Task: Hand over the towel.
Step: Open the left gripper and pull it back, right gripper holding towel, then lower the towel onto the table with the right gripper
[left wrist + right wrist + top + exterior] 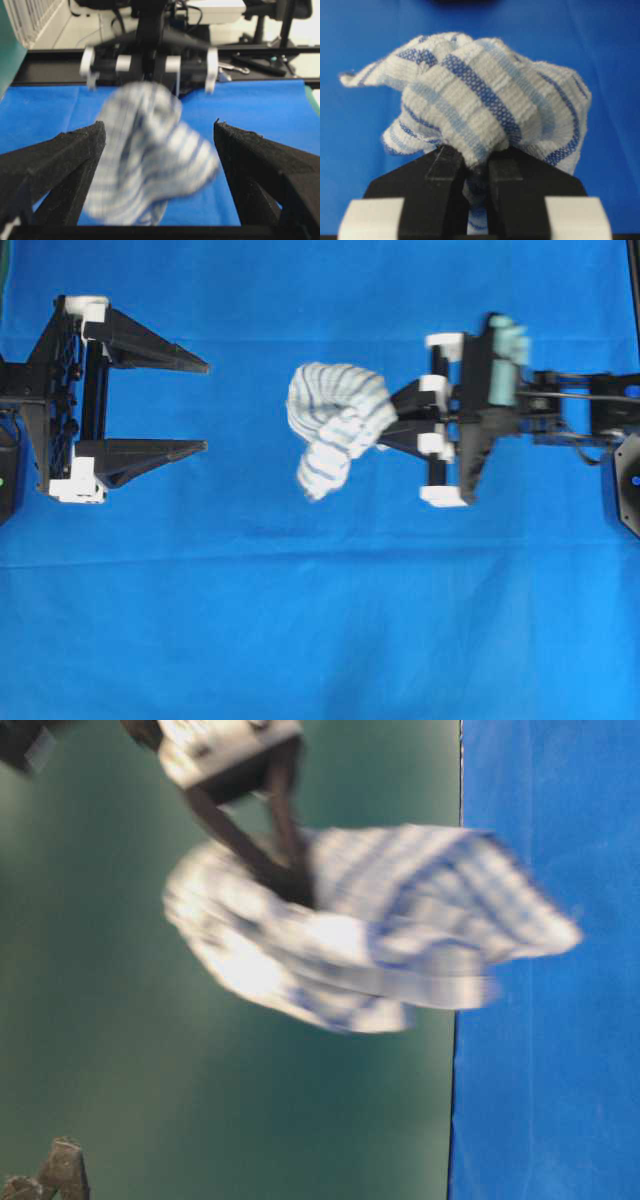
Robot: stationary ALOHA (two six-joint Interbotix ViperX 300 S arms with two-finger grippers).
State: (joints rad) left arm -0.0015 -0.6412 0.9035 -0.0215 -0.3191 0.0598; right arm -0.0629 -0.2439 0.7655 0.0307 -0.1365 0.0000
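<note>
- Gripping the towel (335, 425) at its right-hand end, the right gripper (392, 422) is keeping its jaws nearly closed, with a fold of the striped fabric pinched between the two black fingers (442, 172).
- In the right wrist view the towel (485, 112) is bunching up just beyond the fingertips, its crumpled bulk spreading wider than the closed jaws and its blue stripes running across the folds.
- From overhead, the cloth is hanging out to the left of the right gripper, lying between the two arms and nearer to the right one, over the blue cloth (320, 620) that is covering the table.
- Facing it from the left, the left gripper (205, 407) is standing with its jaws spread wide and nothing between them.
- Through the left wrist camera, the towel (150, 160) is showing in the gap between the two open fingers (65, 160), blurred, with the right gripper (149, 80) behind it on the far side; overhead, the cloth is sitting clear of the left fingertips, apart from them.
- At table level the towel (380, 935) is appearing raised and blurred, dangling from the dark fingers (290, 870) clamped on it from above.
</note>
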